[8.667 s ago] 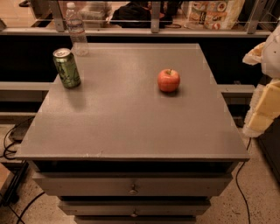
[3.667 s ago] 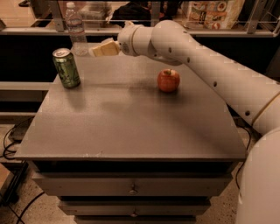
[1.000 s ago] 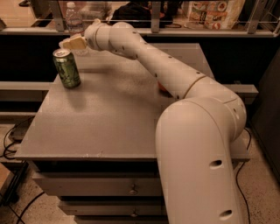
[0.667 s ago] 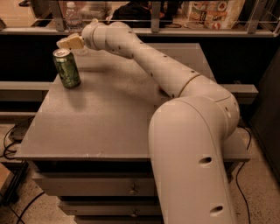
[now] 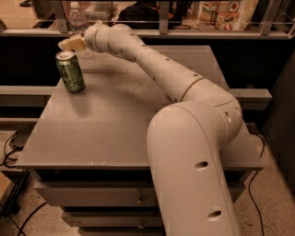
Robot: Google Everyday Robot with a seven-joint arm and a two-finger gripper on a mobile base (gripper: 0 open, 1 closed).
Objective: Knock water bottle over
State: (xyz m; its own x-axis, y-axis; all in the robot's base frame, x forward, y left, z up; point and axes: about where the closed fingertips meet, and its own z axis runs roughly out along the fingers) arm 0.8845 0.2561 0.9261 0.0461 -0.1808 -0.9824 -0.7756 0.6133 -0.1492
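Note:
The water bottle point(image 5: 77, 18) is clear with a white cap. It stands upright at the far left corner of the grey table point(image 5: 106, 124); its lower part is hidden behind my gripper. My gripper point(image 5: 69, 44) reaches across the table on the long white arm point(image 5: 152, 64). It sits in front of the bottle's lower half, just above the green soda can point(image 5: 70, 71). Its tan fingers are wide open and hold nothing. I cannot tell whether it touches the bottle.
The green can stands near the table's left edge, close under the gripper. The arm's big elbow covers the table's right half. Drawers point(image 5: 92, 196) sit below the tabletop. A railing with packaged goods point(image 5: 226, 9) runs behind. Cables point(image 5: 9, 147) lie on the floor at left.
The gripper swept from the right side of the table to the far left corner, then edged slightly further left at the bottle. The bottle and the can still stand upright.

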